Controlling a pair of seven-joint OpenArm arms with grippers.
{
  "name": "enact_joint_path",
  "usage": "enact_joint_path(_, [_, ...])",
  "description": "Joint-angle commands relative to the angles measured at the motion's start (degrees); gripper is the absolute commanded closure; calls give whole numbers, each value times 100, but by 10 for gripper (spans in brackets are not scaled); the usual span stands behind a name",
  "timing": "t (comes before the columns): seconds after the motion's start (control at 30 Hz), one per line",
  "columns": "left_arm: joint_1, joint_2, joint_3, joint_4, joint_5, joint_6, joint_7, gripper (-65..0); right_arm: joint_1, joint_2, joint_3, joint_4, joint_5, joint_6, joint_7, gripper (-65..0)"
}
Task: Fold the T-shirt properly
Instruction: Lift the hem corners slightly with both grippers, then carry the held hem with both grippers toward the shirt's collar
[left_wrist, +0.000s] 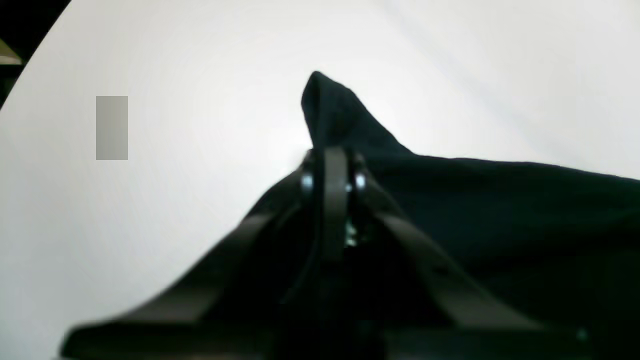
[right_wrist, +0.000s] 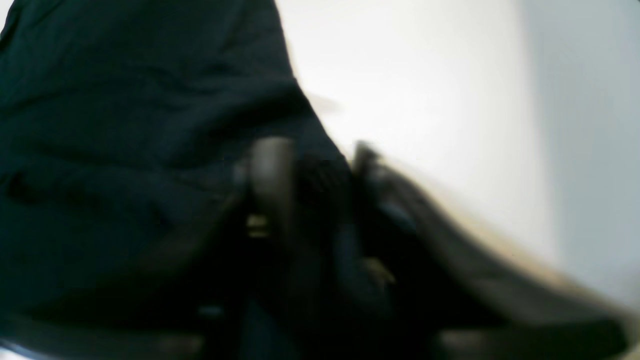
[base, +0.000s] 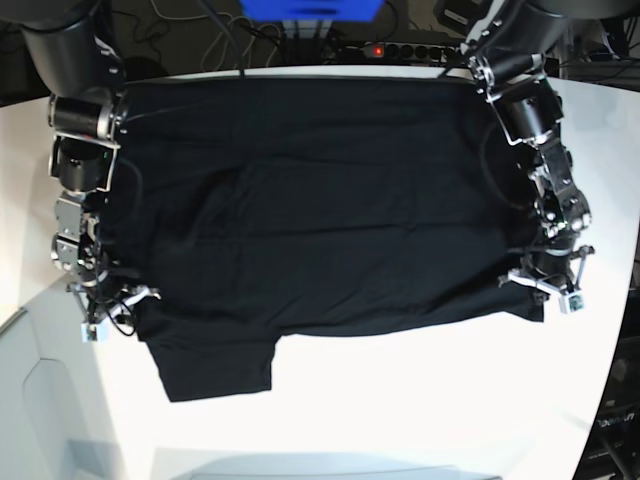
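Across the white table (base: 400, 400) lies the T-shirt (base: 310, 210), spread flat and wide, one sleeve (base: 215, 365) jutting toward the near edge. At the shirt's edge on the base view's right sits the left gripper (left_wrist: 332, 167), jaws pinched shut on a raised peak of black cloth. On the opposite edge rests the right gripper (right_wrist: 312, 165), blurred, fabric between its jaws; grip or gap cannot be told.

Black T-shirt (base: 320, 210) spread flat across white table, one sleeve protruding near edge.
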Motion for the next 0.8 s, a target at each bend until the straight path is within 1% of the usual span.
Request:
enact_joint_path(0.0, [-139, -94, -7, 89, -30, 11, -133, 0, 101, 54, -4, 35, -7, 43, -83, -15])
enact_joint_path(0.03, [-148, -94, -7, 89, -30, 11, -133, 0, 101, 54, -4, 35, -7, 43, -83, 0])
enact_joint_path(0.27, [-148, -94, -7, 89, -30, 11, -133, 0, 180, 54, 40, 97, 28, 61, -48, 0])
enact_joint_path(0.33, [-148, -94, 2, 125, -30, 11, -133, 0, 145, 107, 57, 440, 55, 61, -48, 0])
enact_joint_path(0.6, [-148, -94, -16, 160, -65, 11, -124, 0, -303, 116, 66, 1556, 55, 70, -83, 0])
enact_joint_path(0.77, [-113, -94, -16, 168, -73, 11, -115, 0, -734, 46, 470, 2339, 55, 70, -92, 0])
